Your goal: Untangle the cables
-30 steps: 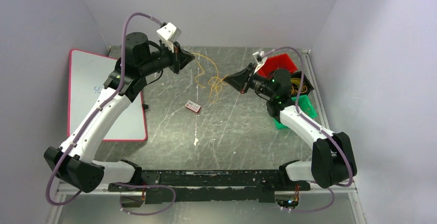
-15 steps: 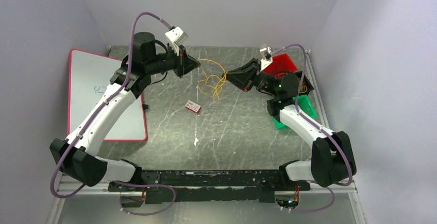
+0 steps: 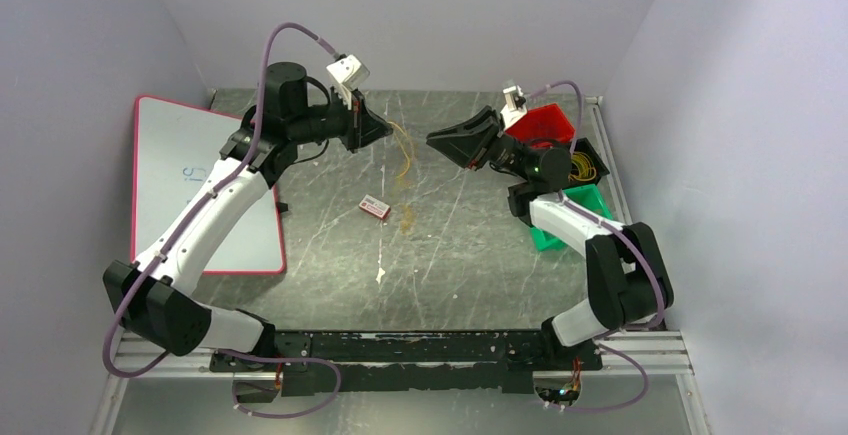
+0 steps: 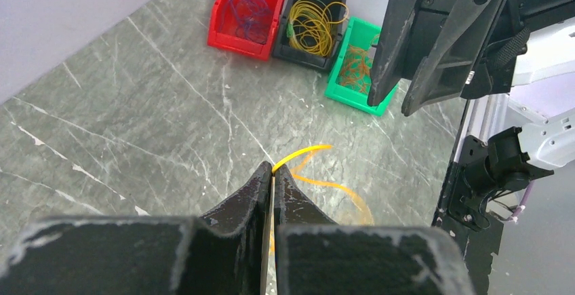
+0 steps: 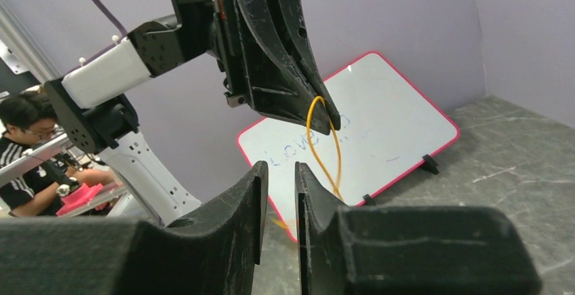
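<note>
The cables [image 3: 403, 161] are thin yellow and orange wires. They hang from my left gripper [image 3: 386, 127] down in the air, their lower end swinging above the table. In the left wrist view, the left gripper [image 4: 273, 167] is shut on a yellow cable [image 4: 302, 153], with an orange loop [image 4: 342, 190] beyond it. My right gripper [image 3: 432, 141] hovers just right of the strands, held off the table. Its jaws [image 5: 279, 167] stand a little apart with nothing between them. A yellow loop [image 5: 319, 139] dangles in front of them from the left gripper's fingertips [image 5: 325, 108].
A small red-and-white box [image 3: 375, 206] lies left of the bunched wire end. A pink-edged whiteboard [image 3: 190, 185] lies at the left. Red [image 3: 545, 123], black [image 3: 585, 167] and green [image 3: 592, 207] bins holding coiled wires stand at the right, under the right arm.
The right gripper has opened and let go of the cables. The bunch that was stretched between both grippers now hangs straight down from the left gripper alone. The right gripper has risen a little.
</note>
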Motion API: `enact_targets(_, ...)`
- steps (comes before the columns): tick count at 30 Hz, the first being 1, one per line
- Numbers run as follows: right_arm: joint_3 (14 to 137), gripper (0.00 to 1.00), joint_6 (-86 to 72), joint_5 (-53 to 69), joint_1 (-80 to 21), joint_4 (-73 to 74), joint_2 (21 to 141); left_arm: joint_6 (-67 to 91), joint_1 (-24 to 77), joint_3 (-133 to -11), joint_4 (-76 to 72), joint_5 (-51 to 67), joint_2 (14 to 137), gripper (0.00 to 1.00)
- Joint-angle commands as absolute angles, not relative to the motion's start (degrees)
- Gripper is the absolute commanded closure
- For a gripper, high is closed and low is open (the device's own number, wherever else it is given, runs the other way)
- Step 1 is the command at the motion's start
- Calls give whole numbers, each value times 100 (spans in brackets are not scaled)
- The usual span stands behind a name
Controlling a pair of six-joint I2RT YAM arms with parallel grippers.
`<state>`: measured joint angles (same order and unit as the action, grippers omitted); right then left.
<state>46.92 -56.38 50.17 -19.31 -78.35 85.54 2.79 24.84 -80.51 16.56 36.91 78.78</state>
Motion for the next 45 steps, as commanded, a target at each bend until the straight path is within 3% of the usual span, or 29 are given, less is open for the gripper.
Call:
enact_targets(1, 4841, 75, -5951, 5033, -1930, -8370, 8602, 249, 2487, -8120, 1740, 3821, 7900, 93)
enact_targets(3, 4765, 74, -5883, 5040, -1925, -8267, 8567, 211, 2486, -8142, 1776, 3760, 7912, 93)
enact_targets(5, 4726, 66, -5563, 4976, -1931, -7688, 8409, 163, 2483, -8184, 1852, 3696, 7939, 93)
enact_targets(9, 4803, 56, -3878, 4453, -1973, -5074, 7801, 64, 2487, -8195, 1957, 3597, 7986, 93)
enact_targets(12, 4844, 52, -2964, 3730, -1969, -3407, 7406, 30, 2505, -8050, 1984, 3395, 8034, 93)
enact_targets(16, 4746, 50, -2352, 3069, -1971, -2405, 7040, 197, 2553, -7639, 1716, 3287, 8126, 93)
enact_targets(29, 4663, 42, -1857, 1153, -1951, -1125, 6389, 385, 3180, -8009, 1827, 2526, 8731, 93)
enact_targets(34, 4546, 41, -1707, 1436, -1951, -1092, 6302, 559, 3176, -7040, 1682, 1976, 8464, 93)
enact_targets(39, 4459, 27, -1680, 2367, -1952, -1309, 6561, 1058, 3177, -5927, 1289, 1765, 8392, 93)
enact_targets(45, 4400, 25, -1859, 2965, -2083, -1416, 7035, 1700, 3180, -4904, 853, 1253, 8213, 93)
